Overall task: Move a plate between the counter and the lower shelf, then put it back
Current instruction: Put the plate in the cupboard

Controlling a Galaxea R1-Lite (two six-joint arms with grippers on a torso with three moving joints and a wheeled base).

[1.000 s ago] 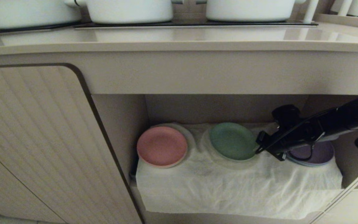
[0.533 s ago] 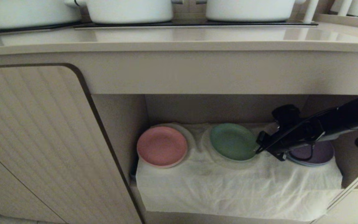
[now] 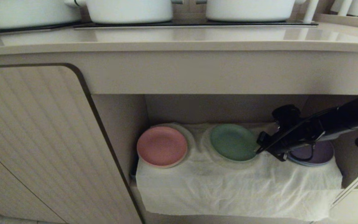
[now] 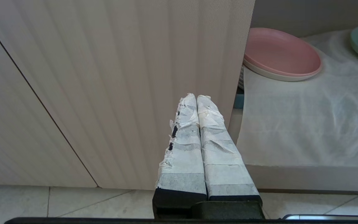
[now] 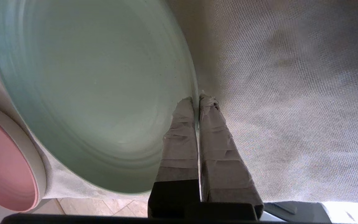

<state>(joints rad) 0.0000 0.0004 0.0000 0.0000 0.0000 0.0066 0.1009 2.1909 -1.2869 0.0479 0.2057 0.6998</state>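
Dim and muted in the head view, with soft pale reflections across the glossy worktop (image 3: 179, 39) and deep shade inside the lower shelf (image 3: 225, 109). Brighter, even light in the left wrist view. Soft blur over the plate (image 5: 89, 93) and the white cloth (image 5: 291, 109) in the right wrist view.
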